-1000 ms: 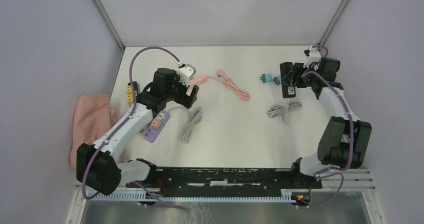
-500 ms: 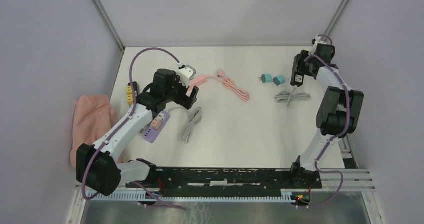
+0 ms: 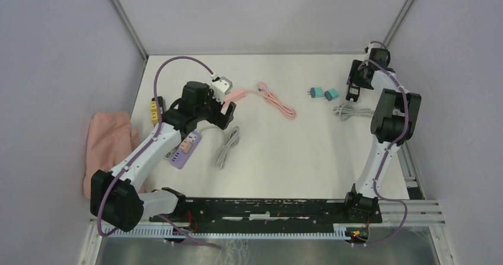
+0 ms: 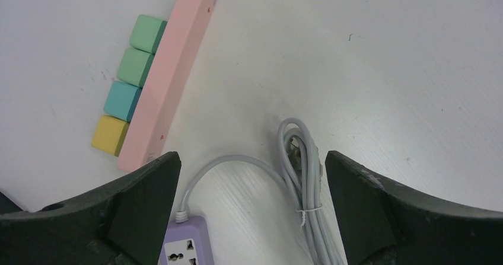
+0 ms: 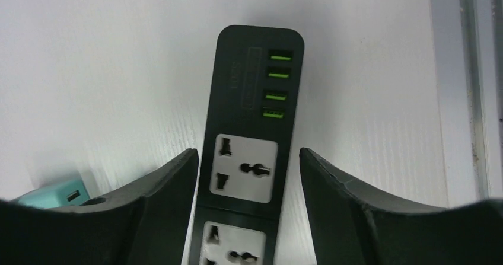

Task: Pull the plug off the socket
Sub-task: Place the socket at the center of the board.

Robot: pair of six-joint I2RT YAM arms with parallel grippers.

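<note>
Reaching far-right corner, right arm [image 3: 388, 108]; fingers [image 5: 160, 206] straddle black strip [image 5: 252, 128]

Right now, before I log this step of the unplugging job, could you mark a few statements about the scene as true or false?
1. The left gripper is open. True.
2. The black power strip has plugs in both visible sockets. False: both sockets are empty.
3. Four coloured blocks sit along one side of the pink strip. True.
4. The purple strip has a pink cable. False: its cable is grey.
5. The right gripper straddles the black power strip. True.
</note>
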